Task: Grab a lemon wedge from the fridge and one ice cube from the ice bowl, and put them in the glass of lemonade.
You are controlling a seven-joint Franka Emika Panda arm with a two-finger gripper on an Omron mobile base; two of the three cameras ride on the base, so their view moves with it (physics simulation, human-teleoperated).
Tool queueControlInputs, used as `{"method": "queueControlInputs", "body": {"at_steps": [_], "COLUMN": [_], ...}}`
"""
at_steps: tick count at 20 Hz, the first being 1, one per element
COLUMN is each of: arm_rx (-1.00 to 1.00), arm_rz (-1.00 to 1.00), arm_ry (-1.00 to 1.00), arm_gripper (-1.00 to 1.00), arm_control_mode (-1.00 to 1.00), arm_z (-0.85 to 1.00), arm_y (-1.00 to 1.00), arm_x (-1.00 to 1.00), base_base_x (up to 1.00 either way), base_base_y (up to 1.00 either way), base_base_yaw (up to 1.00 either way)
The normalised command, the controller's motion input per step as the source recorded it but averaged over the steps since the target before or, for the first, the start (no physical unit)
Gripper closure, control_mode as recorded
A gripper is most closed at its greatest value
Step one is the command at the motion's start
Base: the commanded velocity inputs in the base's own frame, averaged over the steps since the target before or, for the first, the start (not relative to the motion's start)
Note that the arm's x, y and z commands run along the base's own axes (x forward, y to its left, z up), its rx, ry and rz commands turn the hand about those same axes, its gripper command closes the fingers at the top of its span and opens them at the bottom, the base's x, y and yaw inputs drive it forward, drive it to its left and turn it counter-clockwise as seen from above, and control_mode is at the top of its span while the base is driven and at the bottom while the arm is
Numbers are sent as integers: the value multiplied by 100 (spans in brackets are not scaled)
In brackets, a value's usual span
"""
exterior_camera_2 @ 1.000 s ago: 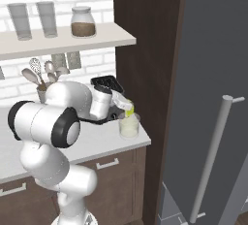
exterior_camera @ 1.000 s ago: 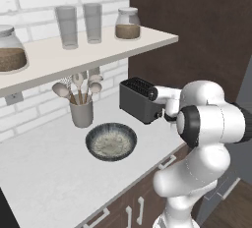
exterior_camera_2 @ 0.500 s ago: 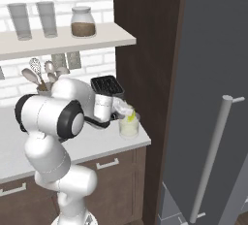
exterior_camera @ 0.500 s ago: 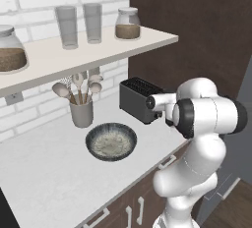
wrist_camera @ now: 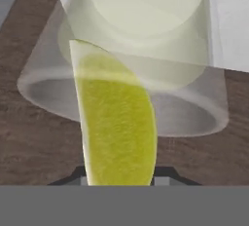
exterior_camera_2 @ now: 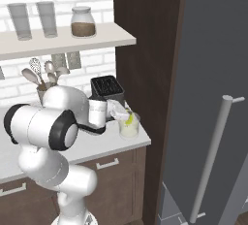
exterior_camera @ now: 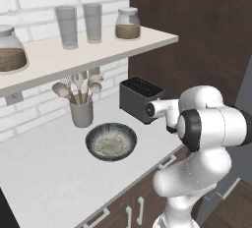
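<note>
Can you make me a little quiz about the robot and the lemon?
1. True or false: the gripper holds the lemon wedge.
2. What stands right beneath the wedge? A) toaster B) glass C) ice bowl
3. Fill in: the fridge door is ____.

Key: 1 true. 2 B. 3 open.

Claw (wrist_camera: 119, 181) clamps lemon wedge (wrist_camera: 116, 127) over glass of lemonade (wrist_camera: 146, 40).
</note>
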Motion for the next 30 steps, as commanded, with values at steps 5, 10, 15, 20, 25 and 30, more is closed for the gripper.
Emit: {"method": "queueControlInputs", "body": {"at_steps": [5, 10, 15, 20, 25, 30], "arm_rx": [0, 0, 2, 27, 57, 56], "arm_rz": [0, 0, 0, -4, -18, -24], "arm_ry": [-8, 0, 0, -4, -11, -18], "arm_gripper": [-100, -100, -100, -100, -100, -100], "arm_control_mode": [-100, -100, -100, -100, -100, -100], "arm_z": [43, 26, 21, 5, 11, 0], "arm_y": [0, 16, 41, 68, 57, 63], "arm_x": [-54, -8, -25, -30, -14, -17], "base_base_x": [0, 0, 0, 0, 0, 0], "base_base_y": [0, 0, 0, 0, 0, 0], "base_base_yaw": [0, 0, 0, 0, 0, 0]}}
